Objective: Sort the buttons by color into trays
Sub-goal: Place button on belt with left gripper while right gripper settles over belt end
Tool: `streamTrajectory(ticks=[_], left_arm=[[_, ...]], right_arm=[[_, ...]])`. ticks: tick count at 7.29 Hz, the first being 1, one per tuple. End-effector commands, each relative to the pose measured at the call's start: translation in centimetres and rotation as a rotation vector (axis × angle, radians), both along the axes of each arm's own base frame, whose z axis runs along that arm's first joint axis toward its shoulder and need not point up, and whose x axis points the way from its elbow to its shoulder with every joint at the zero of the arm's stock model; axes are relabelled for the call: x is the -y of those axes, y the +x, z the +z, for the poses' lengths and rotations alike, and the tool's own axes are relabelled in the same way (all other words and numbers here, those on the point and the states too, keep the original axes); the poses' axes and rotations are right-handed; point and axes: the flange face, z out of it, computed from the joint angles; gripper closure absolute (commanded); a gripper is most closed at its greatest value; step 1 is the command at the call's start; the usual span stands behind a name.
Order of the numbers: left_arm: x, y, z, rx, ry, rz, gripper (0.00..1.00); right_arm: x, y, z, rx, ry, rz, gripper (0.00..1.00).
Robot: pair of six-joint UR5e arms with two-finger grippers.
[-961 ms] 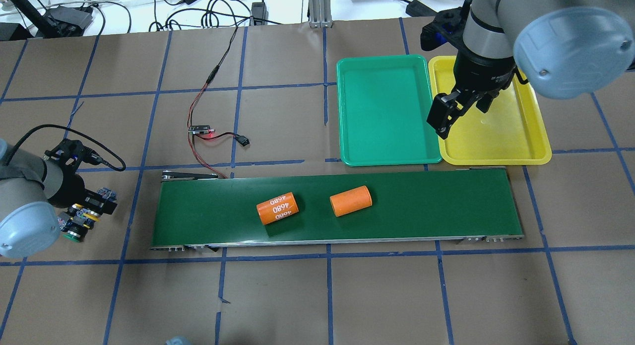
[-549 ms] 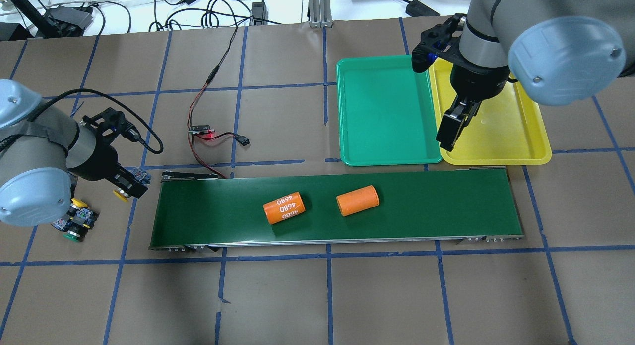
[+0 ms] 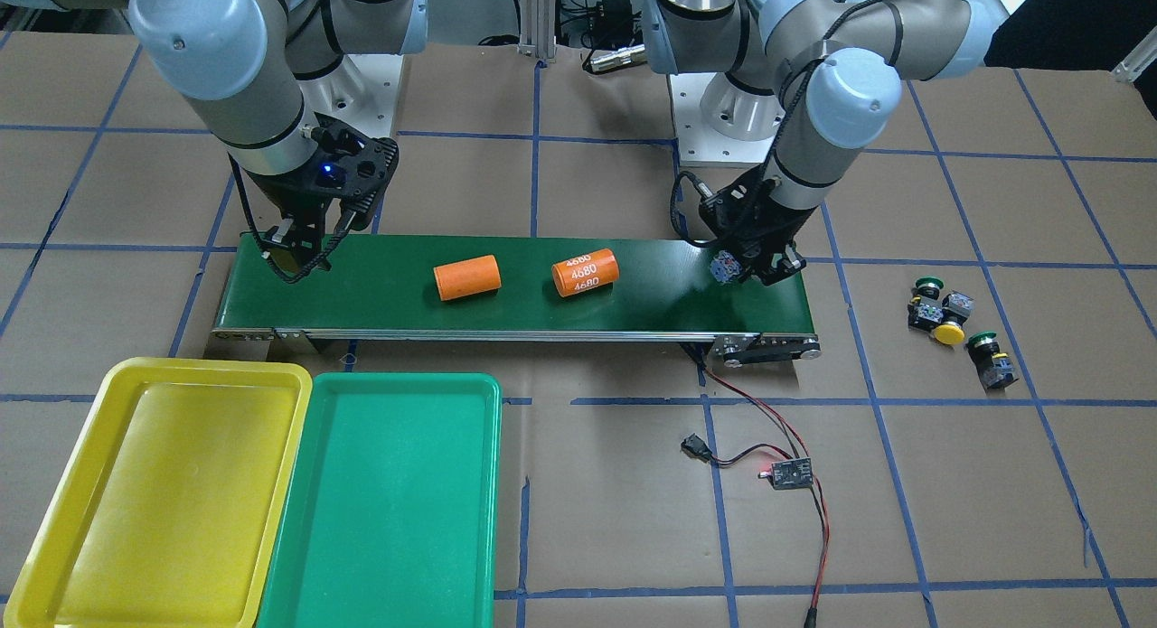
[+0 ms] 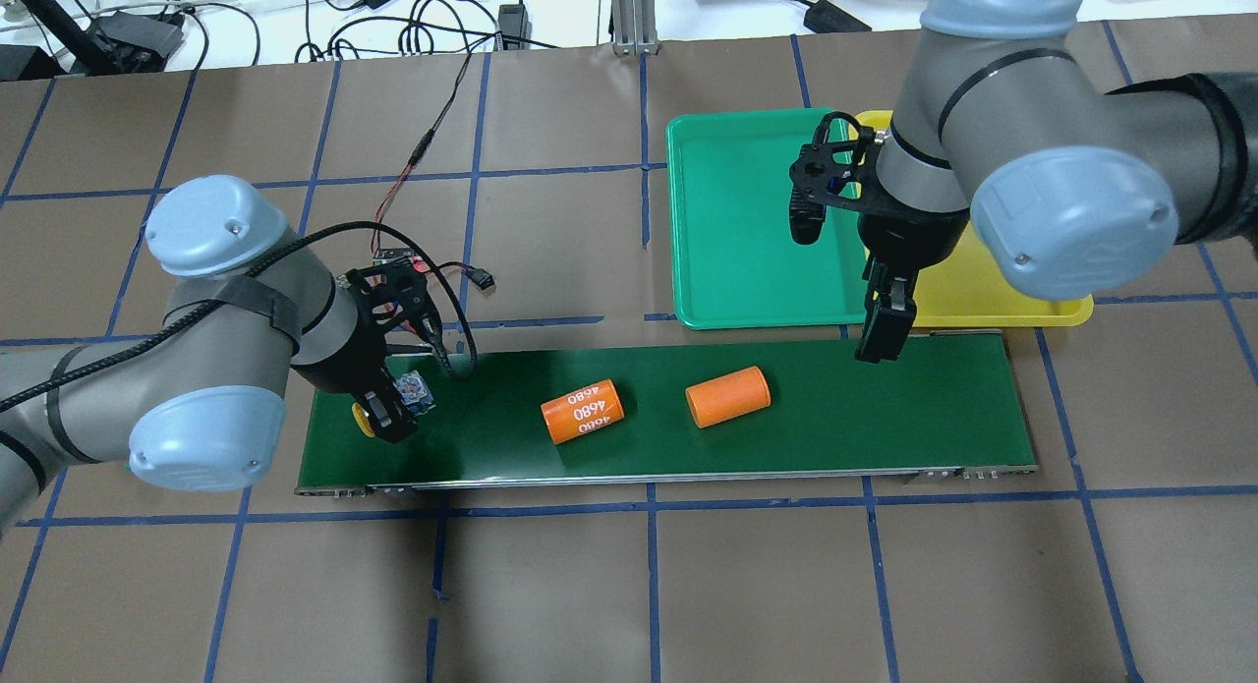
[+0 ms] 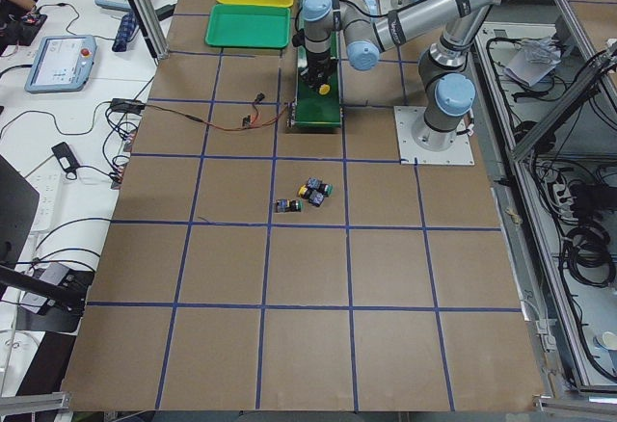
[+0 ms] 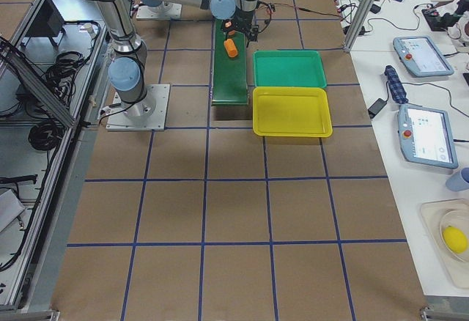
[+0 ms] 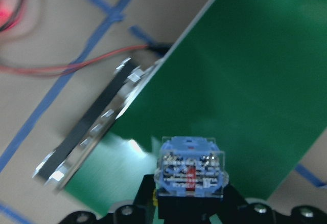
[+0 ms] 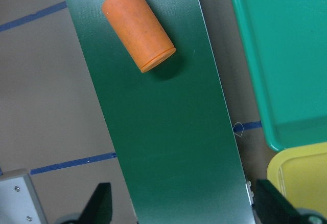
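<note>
My left gripper (image 4: 388,415) is shut on a yellow button (image 4: 413,392) and holds it over the left end of the belt; the wrist view shows the button's blue-grey body (image 7: 190,173) between the fingers. Three more buttons, two green (image 3: 926,289) and one yellow (image 3: 947,332), lie on the table beyond that belt end; the overhead view hides them behind the left arm. My right gripper (image 4: 875,334) is open and empty over the belt's right end, its fingers (image 8: 99,203) wide apart. The green tray (image 4: 737,221) and the yellow tray (image 4: 993,310) lie side by side behind the belt.
Two orange cylinders, one marked 4680 (image 4: 582,411) and one plain (image 4: 727,396), lie on the long dark-green belt (image 4: 885,418). A small circuit board with red and black wires (image 4: 393,256) lies behind the belt's left end.
My left gripper has lifted a yellow button off the pile and carried it right, over the belt's left end. My right gripper has moved from over the yellow tray to the belt. Both cylinders have drifted right.
</note>
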Motion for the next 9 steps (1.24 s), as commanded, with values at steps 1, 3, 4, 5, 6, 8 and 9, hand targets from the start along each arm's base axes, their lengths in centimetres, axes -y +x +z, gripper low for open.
streamTrajectory(ticks=[1,3,4,5,6,8,9], left_arm=[[-0.7,-1.5,-0.9,0.037,0.022,-0.034,0.01],[-0.5,-1.1,-1.0,0.039,0.018,-0.025,0.0],[-0.4,-0.5,-0.3,0.042,0.0,-0.008,0.0],[0.8,2.2,0.5,0.048,-0.03,0.122,0.0],[1.6,6.2,0.6,0.043,-0.036,0.247,0.0],[1.9,14.8,-0.5,0.049,-0.004,0.441,0.0],[1.5,19.0,-1.0,0.048,0.013,0.534,0.0]], right_arm=[[-1.6,0.9,-3.4,0.002,-0.119,0.139,0.0],[-2.8,1.1,-6.1,0.009,-0.081,0.145,0.0],[-2.6,1.2,-6.2,0.011,-0.105,0.146,0.0],[-2.3,1.7,-7.3,0.011,-0.089,0.16,0.0],[-1.9,2.7,-8.3,0.012,-0.095,0.193,0.0],[-1.7,2.7,-8.8,-0.001,-0.088,0.201,0.0],[-1.5,2.1,-8.9,-0.002,-0.083,0.194,0.0]])
